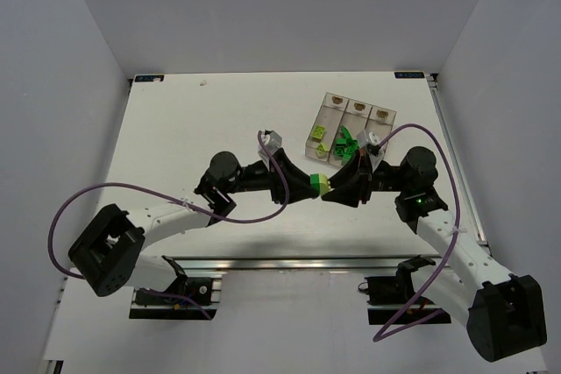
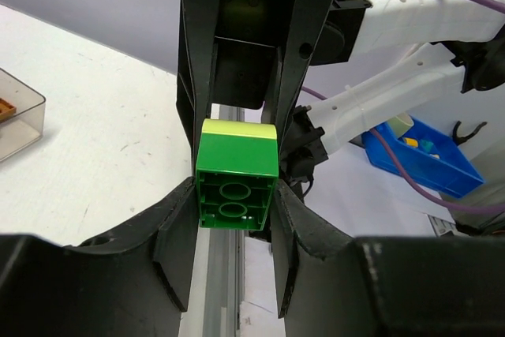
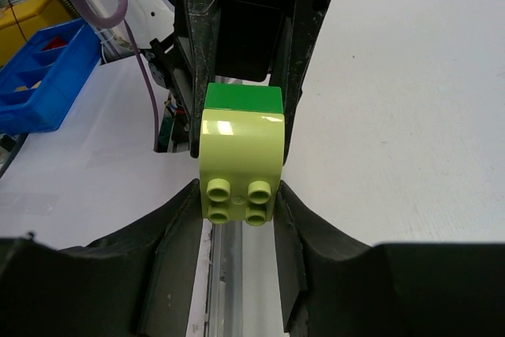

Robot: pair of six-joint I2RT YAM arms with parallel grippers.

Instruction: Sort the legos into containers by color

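Bench [image 1: 193,120] w/ containers [image 1: 351,124] at far right. Arms meet mid-bench, nose to nose. Left end effector [image 2: 234,219] pinches the green brick [image 2: 237,167]; right end effector [image 3: 241,203] pinches the yellow-green brick [image 3: 241,147]. Bricks are stuck together, held off the bench btwn both, near the containers. Prob. light, rigid, slick plastic; grip flat side walls, pull straight apart.

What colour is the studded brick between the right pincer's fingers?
Pale yellow-green brick, stuck to a green brick; right wrist view shows it best.
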